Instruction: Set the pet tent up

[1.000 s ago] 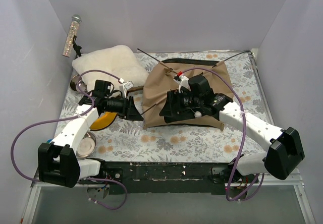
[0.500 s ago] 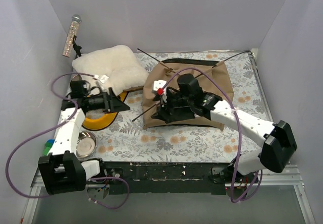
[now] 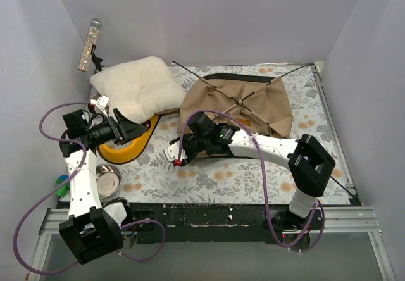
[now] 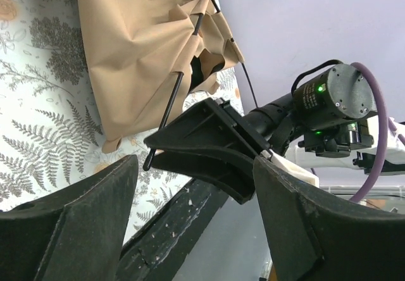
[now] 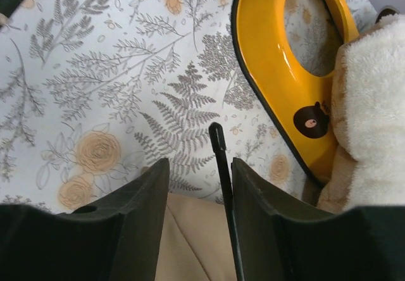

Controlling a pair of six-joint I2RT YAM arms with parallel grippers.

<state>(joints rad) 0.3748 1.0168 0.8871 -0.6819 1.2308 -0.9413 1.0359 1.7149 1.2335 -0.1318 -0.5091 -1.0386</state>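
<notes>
Straddling 1 pole point(image 5: 221, 161) of pet tent point(image 3: 247, 100), right gripper point(image 5: 200, 167) apart, left gripper point(image 4: 193, 167) apart

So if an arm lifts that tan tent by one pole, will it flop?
Probably flops: the tent lies flat, its fabric creased and bunched. The thin black poles would likely bend and spring back. Probably light: just cloth and rods.

Plain pale grey-violet walls point(image 3: 209, 15) close the left, far and right sides. The table point(image 3: 190, 214) has a black near edge, and a white cloth point(image 3: 215, 183) with grey ferns and orange flowers covers it. The light is soft and even.
</notes>
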